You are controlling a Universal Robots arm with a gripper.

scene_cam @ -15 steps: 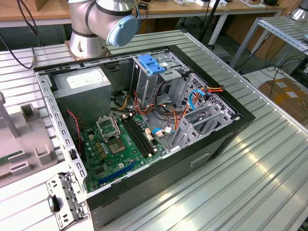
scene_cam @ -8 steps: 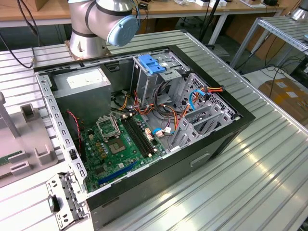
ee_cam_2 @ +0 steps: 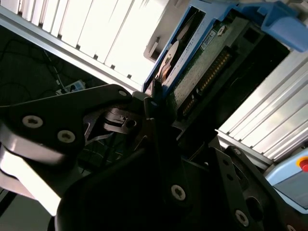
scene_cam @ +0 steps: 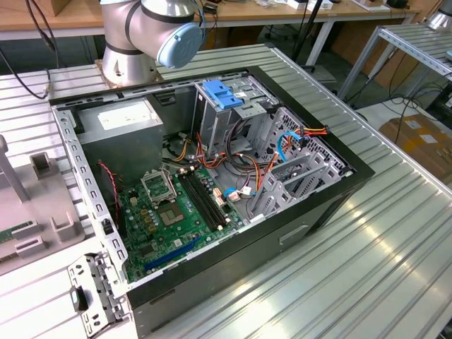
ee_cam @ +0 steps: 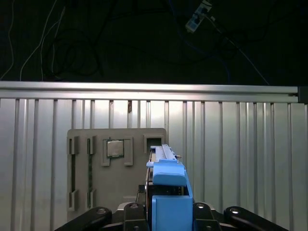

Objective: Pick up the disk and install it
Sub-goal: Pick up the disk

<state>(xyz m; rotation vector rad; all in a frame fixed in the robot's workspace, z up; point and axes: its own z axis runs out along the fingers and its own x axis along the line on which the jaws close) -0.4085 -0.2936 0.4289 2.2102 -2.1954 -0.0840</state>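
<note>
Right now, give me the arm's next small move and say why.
Probably carry the disk away from the grey tray towards the open computer case. In both wrist views the gripper is shut on the disk, which seems lifted above the tray, so the pickup looks done; the case lies open on the table.

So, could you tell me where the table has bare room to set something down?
The ribbed table is bare on the exterior view's right of the computer case. Inside it, cables crowd the drive cage. A grey fixture tray occupies the exterior view's left.
</note>
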